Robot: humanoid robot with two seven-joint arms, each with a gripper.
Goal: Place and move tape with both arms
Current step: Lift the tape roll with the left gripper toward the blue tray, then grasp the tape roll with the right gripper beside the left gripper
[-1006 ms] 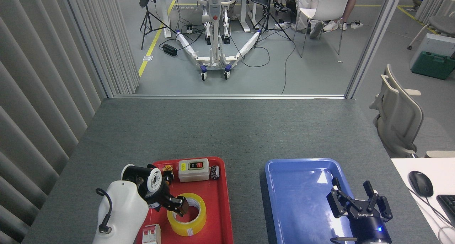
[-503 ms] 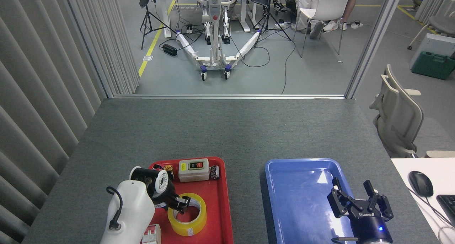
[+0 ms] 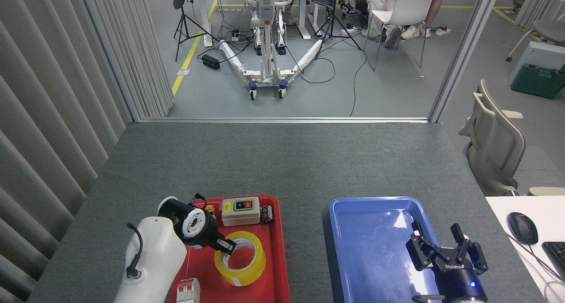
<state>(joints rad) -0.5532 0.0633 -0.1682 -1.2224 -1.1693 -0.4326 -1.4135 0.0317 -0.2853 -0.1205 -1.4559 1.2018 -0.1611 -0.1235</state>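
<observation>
Now the left gripper (image 3: 226, 245) bites the tape (image 3: 240, 259) wall — one finger inside the core — in the red tray (image 3: 276, 232), near its right edge. Lift straight, clearing the rim. Right gripper (image 3: 441, 245) hangs spread, empty, over the blue tray (image 3: 353, 232).

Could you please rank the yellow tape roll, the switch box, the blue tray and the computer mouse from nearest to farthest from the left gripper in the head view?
1. Tape, at the left gripper.
2. Switch box, just behind, in the red tray.
3. Blue tray, to the right.
4. Mouse, far right.
</observation>
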